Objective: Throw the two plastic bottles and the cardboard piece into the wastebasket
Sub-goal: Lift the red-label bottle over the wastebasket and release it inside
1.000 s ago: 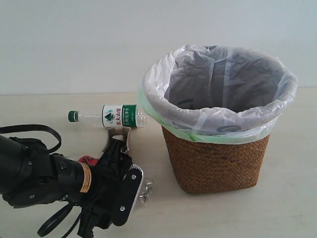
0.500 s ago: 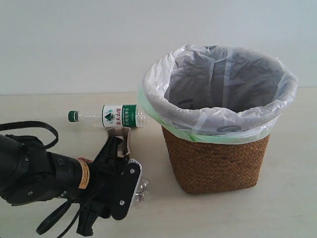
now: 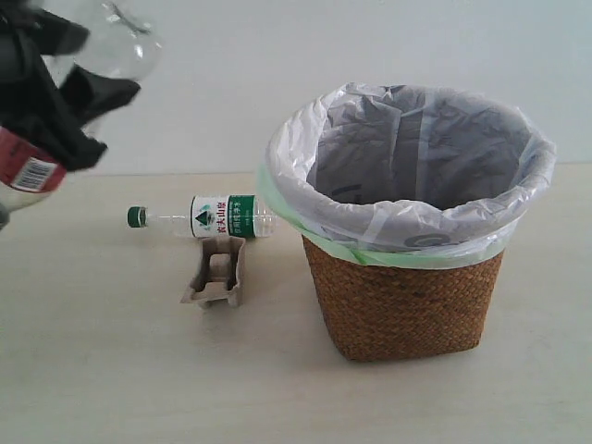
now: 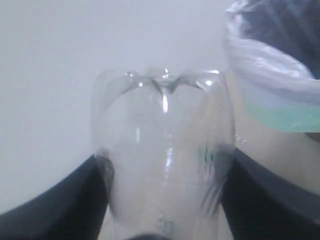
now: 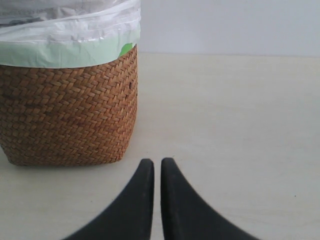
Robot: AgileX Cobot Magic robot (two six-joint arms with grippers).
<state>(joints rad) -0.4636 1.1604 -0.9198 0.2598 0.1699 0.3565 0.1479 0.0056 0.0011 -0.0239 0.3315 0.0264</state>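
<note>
My left gripper [image 3: 69, 88] is raised at the top left of the exterior view, shut on the red-label bottle [image 3: 32, 171], whose clear base [image 3: 120, 42] points up and right. The left wrist view shows that bottle [image 4: 162, 150] pinched between the black fingers [image 4: 65, 200]. The green-cap bottle [image 3: 208, 218] lies on its side on the table, left of the wastebasket [image 3: 407, 296]. The cardboard piece [image 3: 217, 273] rests just in front of it. My right gripper [image 5: 157, 165] is shut and empty, low over the table beside the wastebasket [image 5: 67, 110]; it is outside the exterior view.
The wastebasket's white bag [image 3: 416, 148] hangs open at the top, with its pale green edge [image 4: 280, 115] near the held bottle in the left wrist view. A pale wall stands behind the beige table [image 3: 111, 370].
My left arm has risen from the table in front of the cardboard piece to the top left, carrying the red-label bottle. The cardboard piece now shows fully. The green-cap bottle has not moved.
</note>
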